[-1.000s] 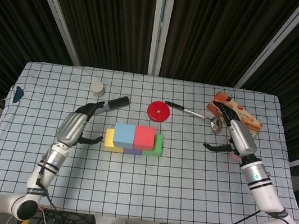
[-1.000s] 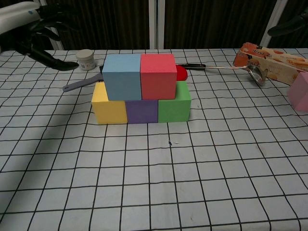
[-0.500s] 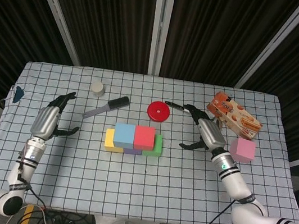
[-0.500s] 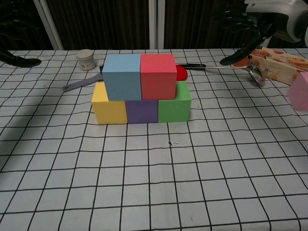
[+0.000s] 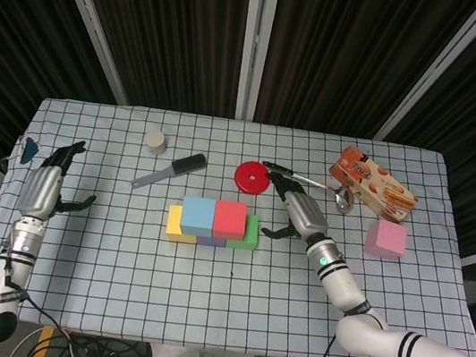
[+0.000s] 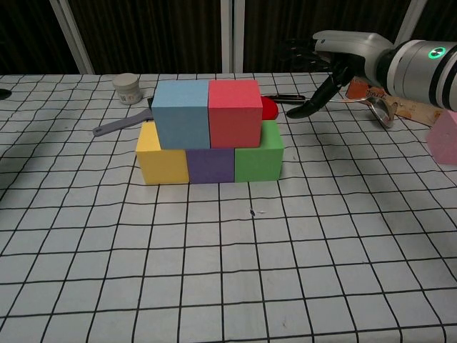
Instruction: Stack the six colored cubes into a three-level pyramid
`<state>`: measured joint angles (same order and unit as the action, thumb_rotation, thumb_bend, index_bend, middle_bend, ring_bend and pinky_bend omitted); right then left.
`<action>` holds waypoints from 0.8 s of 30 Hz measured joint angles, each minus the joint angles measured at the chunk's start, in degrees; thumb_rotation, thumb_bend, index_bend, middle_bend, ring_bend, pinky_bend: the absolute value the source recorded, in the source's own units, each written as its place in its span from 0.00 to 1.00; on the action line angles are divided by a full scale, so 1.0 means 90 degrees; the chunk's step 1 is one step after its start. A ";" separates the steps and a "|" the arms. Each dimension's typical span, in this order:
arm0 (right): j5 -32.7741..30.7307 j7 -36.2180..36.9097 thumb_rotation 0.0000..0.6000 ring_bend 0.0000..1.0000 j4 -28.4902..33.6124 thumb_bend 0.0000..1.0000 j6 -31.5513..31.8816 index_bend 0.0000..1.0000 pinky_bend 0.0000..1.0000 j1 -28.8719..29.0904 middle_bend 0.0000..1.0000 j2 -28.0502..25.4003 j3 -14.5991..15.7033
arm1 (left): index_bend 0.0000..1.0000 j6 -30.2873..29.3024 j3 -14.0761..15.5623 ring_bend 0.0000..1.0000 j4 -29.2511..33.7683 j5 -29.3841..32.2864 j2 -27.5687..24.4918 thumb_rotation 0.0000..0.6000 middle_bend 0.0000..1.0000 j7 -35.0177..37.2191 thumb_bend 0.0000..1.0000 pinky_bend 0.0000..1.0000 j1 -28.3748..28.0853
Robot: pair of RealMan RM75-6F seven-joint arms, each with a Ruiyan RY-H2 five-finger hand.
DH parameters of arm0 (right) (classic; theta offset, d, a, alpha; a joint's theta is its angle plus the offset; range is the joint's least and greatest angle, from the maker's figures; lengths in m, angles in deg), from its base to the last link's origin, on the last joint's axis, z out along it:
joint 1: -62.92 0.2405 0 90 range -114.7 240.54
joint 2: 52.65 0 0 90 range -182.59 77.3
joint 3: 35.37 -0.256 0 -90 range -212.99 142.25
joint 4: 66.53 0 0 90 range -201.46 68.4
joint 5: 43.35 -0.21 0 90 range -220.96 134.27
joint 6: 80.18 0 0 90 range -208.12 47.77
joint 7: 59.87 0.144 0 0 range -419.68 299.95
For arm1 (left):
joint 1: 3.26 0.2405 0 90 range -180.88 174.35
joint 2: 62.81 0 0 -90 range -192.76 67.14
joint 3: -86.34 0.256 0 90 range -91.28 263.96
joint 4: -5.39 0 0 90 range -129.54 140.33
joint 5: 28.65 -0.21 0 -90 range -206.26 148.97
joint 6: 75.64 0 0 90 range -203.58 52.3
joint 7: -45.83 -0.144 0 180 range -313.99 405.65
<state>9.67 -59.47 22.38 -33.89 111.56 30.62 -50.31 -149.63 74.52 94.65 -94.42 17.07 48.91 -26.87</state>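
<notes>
Since a moment ago, our right hand (image 5: 294,213) has slid left from the pink cube (image 5: 386,238) toward the stack, and our left hand (image 5: 43,188) has pulled away to the left table edge. Both hands hold nothing, fingers spread apart. Five cubes are stacked: yellow cube (image 6: 161,162), purple cube (image 6: 211,165) and green cube (image 6: 258,156) below, blue cube (image 6: 181,113) and red cube (image 6: 234,112) on top. We think the top level is left. Next our right hand reaches on to the right side of the stack, by the red cube; later we need to grab the pink cube, far off on the right, and set it on top.
</notes>
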 measured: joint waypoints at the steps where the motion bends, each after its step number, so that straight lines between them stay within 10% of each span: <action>1: -0.0038 -0.0054 1.00 0.00 -0.0048 0.13 0.0024 0.00 0.00 0.0023 0.00 0.0078 0.0003 | 0.07 0.0004 -0.0002 0.08 -0.0026 0.0003 -0.0005 1.00 0.13 0.0044 0.17 0.17 0.0019; 24: -0.0451 -0.0568 1.00 0.00 -0.0309 0.13 0.0097 0.00 0.00 0.0310 0.00 0.0645 -0.0112 | 0.07 0.0208 -0.0107 0.07 -0.0418 -0.0033 -0.0069 1.00 0.13 0.0575 0.17 0.17 0.0330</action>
<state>5.61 -64.59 19.60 -33.02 114.35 36.43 -51.31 -147.76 73.56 90.89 -94.71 16.45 54.09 -23.90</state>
